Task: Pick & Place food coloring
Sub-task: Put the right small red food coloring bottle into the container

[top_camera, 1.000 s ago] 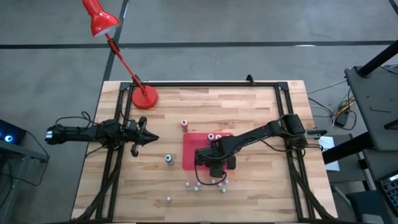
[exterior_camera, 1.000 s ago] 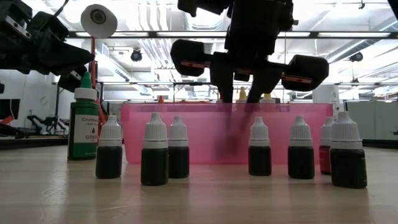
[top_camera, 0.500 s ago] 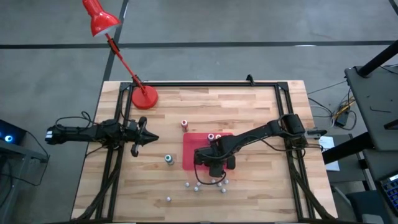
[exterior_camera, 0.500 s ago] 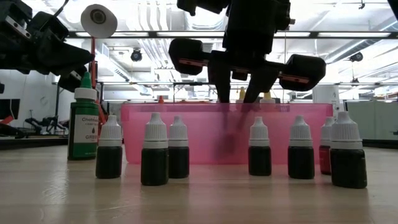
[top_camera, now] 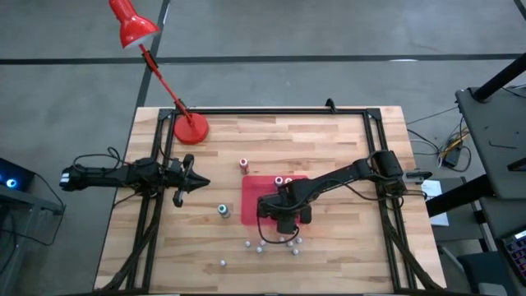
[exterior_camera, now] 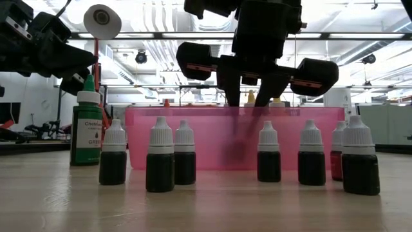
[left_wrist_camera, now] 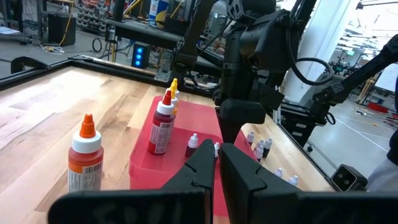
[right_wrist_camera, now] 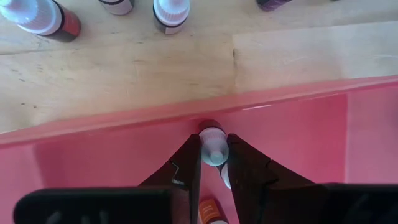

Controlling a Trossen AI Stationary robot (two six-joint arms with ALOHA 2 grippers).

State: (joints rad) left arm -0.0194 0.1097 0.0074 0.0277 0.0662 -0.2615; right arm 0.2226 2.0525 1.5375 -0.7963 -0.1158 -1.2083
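Observation:
A small food coloring bottle (right_wrist_camera: 210, 127) with a white cap and dark body is upright inside the pink tray (top_camera: 253, 196), just behind its near wall (right_wrist_camera: 124, 118). My right gripper (right_wrist_camera: 213, 144) points down into the tray (exterior_camera: 180, 135) and is shut on that bottle. Through the wall it shows only as a dark blur (exterior_camera: 234, 147). Three taller bottles (top_camera: 283, 180) stand at the tray's far end. Several small bottles (exterior_camera: 161, 154) stand on the table in front of the tray. My left gripper (top_camera: 197, 182) waits shut at the table's left. My right gripper pinches the small bottle by its white cap (right_wrist_camera: 215, 155) between its two fingers. The fingers come from above, pointing steeply down. The bottle stays upright below them, close against the tray's near wall. Whether its base stands on the tray floor cannot be told.
A green bottle (top_camera: 223, 210) stands left of the tray and an orange-capped one (top_camera: 243, 164) beyond it. Loose small bottles (top_camera: 260, 245) dot the near table. A red lamp's base (top_camera: 191, 128) is at the far left corner. Black rails (top_camera: 156, 205) run along both sides.

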